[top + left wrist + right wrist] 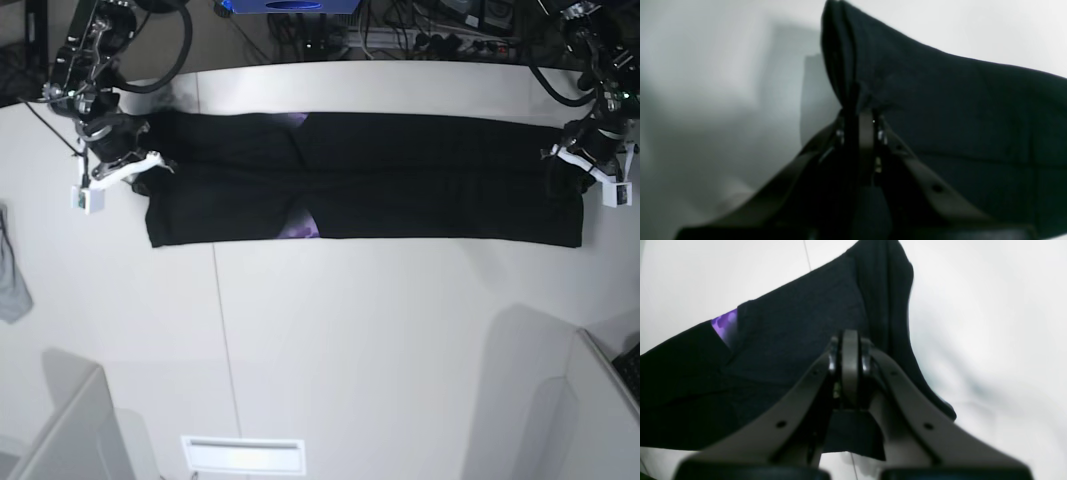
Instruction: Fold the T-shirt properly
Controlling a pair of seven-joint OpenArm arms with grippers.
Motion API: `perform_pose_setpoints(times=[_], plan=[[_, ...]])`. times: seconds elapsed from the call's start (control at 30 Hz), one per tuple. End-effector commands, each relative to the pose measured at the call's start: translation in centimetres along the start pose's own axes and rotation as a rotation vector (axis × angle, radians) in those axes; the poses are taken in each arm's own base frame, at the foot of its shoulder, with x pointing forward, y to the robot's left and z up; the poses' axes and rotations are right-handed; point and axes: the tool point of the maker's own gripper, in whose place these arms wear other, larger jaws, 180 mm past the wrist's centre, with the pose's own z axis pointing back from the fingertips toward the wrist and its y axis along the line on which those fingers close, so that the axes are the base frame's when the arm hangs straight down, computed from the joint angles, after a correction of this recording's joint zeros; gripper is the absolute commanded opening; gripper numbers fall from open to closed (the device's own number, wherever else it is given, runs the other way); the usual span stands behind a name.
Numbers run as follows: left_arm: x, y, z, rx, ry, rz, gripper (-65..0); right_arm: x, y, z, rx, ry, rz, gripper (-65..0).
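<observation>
The black T-shirt (pixel 400 180) lies as a long folded band across the far half of the white table (pixel 350 330). A bit of purple print (pixel 300 228) shows at its middle. My left gripper (pixel 582 158) is at the band's right end in the base view. In the left wrist view, the left gripper (pixel 858 111) is shut on a bunched edge of the T-shirt (pixel 957 100), which rises in a peak above the fingers. My right gripper (pixel 125 162) is at the band's left end. In its own view, the right gripper (pixel 850 340) is shut on the T-shirt (pixel 790 326), beside a purple patch (pixel 725 323).
A small grey cloth (pixel 12 280) hangs at the table's left edge. Cables and a blue object (pixel 290 5) crowd the back behind the table. White panels stand at the front left (pixel 60 430) and front right (pixel 600 400) corners. A seam (pixel 222 330) runs down the tabletop.
</observation>
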Motion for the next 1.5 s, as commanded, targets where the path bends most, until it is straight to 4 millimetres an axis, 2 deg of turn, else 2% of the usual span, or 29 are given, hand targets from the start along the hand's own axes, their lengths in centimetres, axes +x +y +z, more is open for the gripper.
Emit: perform_pose_setpoints(times=[0.0,0.07,0.2,0.3,0.6,0.8,0.93,1.1,1.3,1.47], plan=[[1.8,-0.4,0.6,0.01,-0.052,-0.046,-65.0,1.3,0.3,0.3,0.015,-0.041,0.012,-65.0],[1.7,-2.1,0.6,0.013,-0.047,-0.099,-65.0,1.3,0.3,0.3,0.015,-0.041,0.012,-65.0],[0.8,-7.1,0.1,-0.053,-0.008,-0.249,-65.0,1.1,0.7,0.1,0.023,-0.044,-0.004,-65.0],[-0.1,-10.3,-0.2,-0.11,0.011,-0.293,-65.0,1.1,0.8,0.1,0.024,-0.043,-0.006,-65.0],[-2.2,-16.9,-0.8,-0.227,0.046,-0.363,-65.0,1.1,0.6,0.1,0.021,-0.047,-0.008,-65.0],[-2.9,-20.5,-0.9,-0.298,0.054,-0.414,-65.0,1.1,0.7,0.1,0.022,-0.046,-0.007,-65.0],[-2.9,-22.1,-0.9,-0.309,0.049,-0.373,-65.0,1.1,0.7,0.1,0.022,-0.046,-0.007,-65.0],[-3.4,-25.1,-0.6,-0.365,0.051,-0.382,-65.0,1.1,0.7,0.1,0.022,-0.046,-0.007,-65.0],[-3.4,-27.5,-0.3,-0.406,0.042,-0.376,-65.0,1.1,0.7,0.1,0.022,-0.046,-0.007,-65.0],[-3.3,-28.2,-0.3,-0.423,0.04,-0.383,-65.0,1.1,0.7,0.1,0.022,-0.046,-0.007,-65.0]])
